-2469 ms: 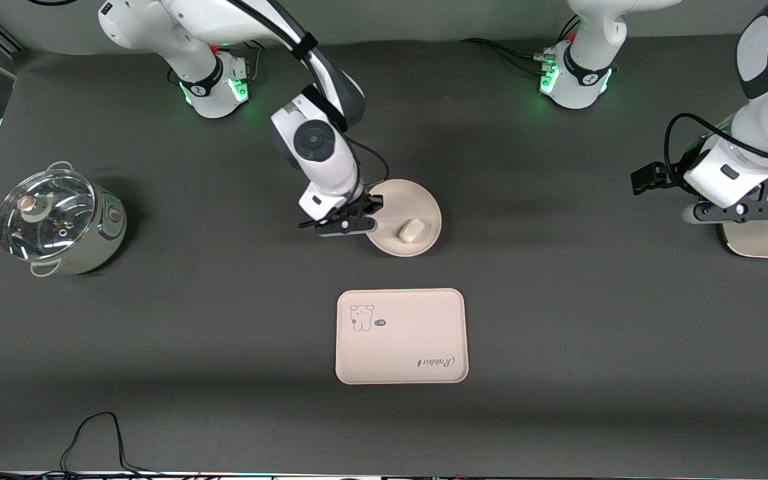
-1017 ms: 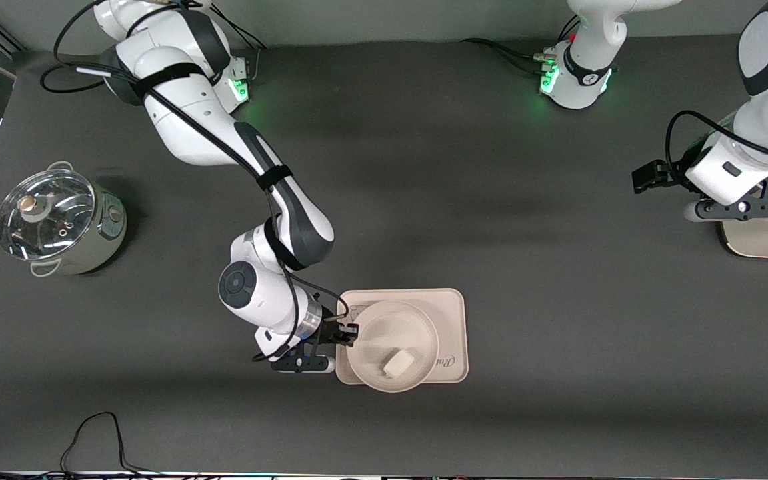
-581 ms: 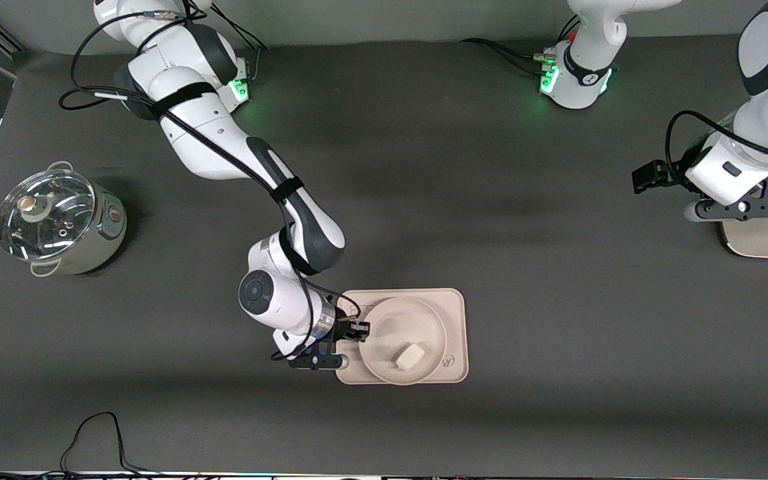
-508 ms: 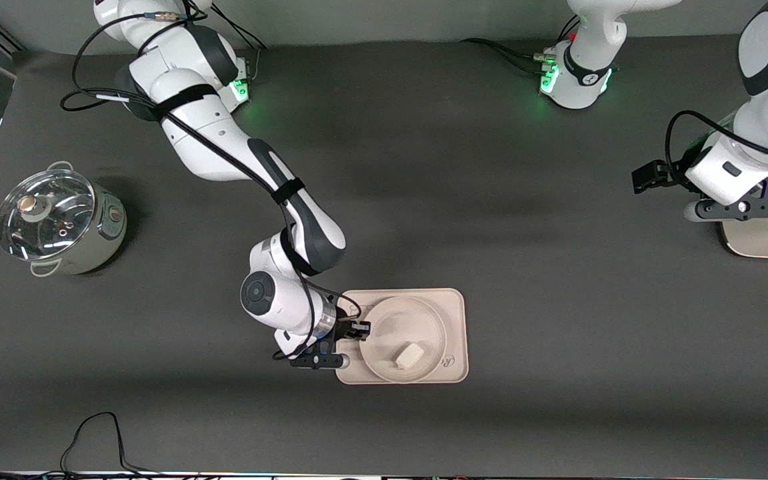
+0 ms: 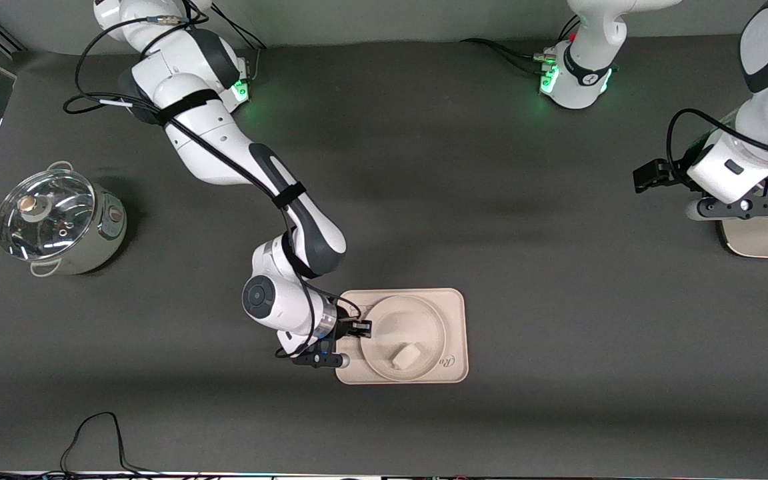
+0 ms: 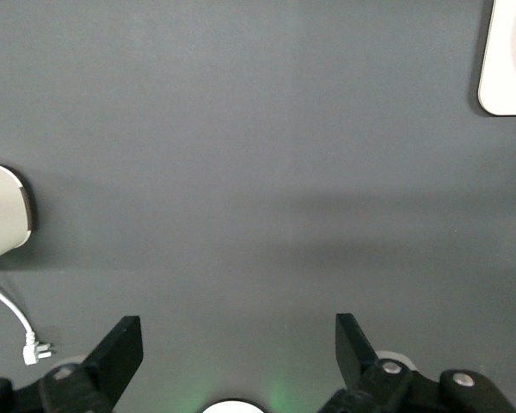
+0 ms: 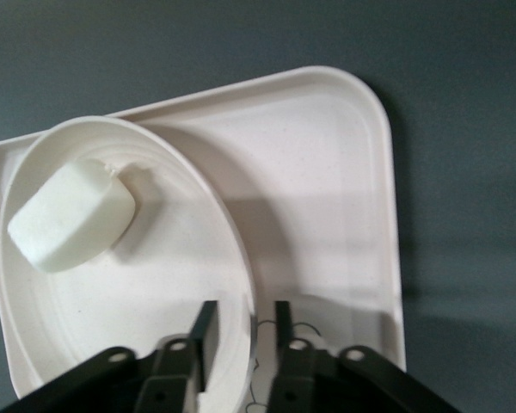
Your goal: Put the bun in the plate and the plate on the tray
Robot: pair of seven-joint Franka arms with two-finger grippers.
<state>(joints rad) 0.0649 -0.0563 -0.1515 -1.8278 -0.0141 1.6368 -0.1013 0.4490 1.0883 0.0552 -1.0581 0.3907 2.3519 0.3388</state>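
Tray: the tray [image 5: 454, 313] lies flat on the dark table [image 5: 524, 267], in the part of the table near the front camera, about midway between the two arms' ends. It is cream-beige and rectangular, and its script word shows partly beside the plate.

Plate: the plate [image 5: 384, 319] sits on the tray, about in the tray's middle, and covers most of the tray's width. In the right wrist view the plate [image 7: 34, 344] looks to rest flat, and bare tray [image 7: 327, 198] shows beside it.

Bun: the bun [image 5: 404, 355] lies in the plate, on the part of the plate nearest to the front camera. From the right wrist it shows as a smooth off-white lump [image 7: 71, 216] touching the plate's inner wall.

Right gripper: the right gripper [image 5: 360, 329] is low at the plate's rim, on the side toward the right arm's end. Its two fingers [image 7: 201, 332] stand one on each side of the rim with only a narrow gap, the rim between them; whether they press the rim or stand a little off it, I cannot tell.

Left gripper: the left gripper [image 5: 739, 208] waits in the air at the left arm's end, over the edge of a white appliance [image 5: 767, 239]. Its fingers [image 6: 120, 351] are spread wide with nothing between them.

Pot: a metal pot [image 5: 57, 223] with a glass lid stands at the right arm's end, well apart from the tray.
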